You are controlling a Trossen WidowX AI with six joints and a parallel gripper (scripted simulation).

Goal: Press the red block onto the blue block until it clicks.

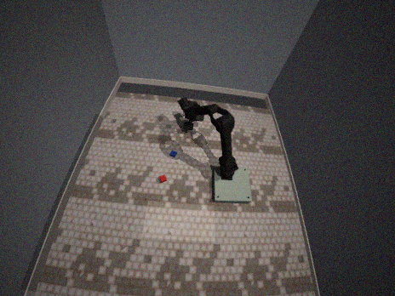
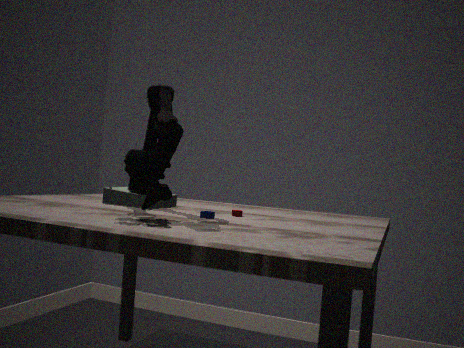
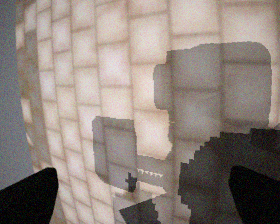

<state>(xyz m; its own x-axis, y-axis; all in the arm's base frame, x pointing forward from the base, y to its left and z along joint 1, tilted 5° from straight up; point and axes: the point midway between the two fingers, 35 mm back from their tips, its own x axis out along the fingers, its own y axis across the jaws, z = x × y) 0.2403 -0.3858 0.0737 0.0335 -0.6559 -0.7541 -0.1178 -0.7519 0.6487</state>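
A small red rectangular block (image 1: 163, 179) (image 2: 237, 213) lies on the patterned tabletop (image 1: 179, 243) (image 2: 310, 236), well apart from the black two-fingered gripper (image 1: 186, 127) (image 2: 150, 205) (image 3: 144, 181). A small blue rectangular block (image 1: 173, 154) (image 2: 207, 215) also lies on the tabletop, near the red one but not touching it; in the top view it sits between the red block and the gripper, somewhat to one side. Neither block appears in the wrist view, where only light tile-like patterning and dark shadows show between the fingertips.

The fingers stand wide apart, one at each lower side of the wrist view, with nothing between them. In the exterior view they hang above the tabletop, to the left of both blocks in that picture, with the blue block nearer to them than the red. The black jointed arm (image 1: 226, 143) (image 2: 162, 138) rises from a pale green square base plate (image 1: 233, 192) (image 2: 117, 196) and bends over so that the gripper points down. In the top view, the arm's shadow falls across the tabletop and reaches close to the blue block.
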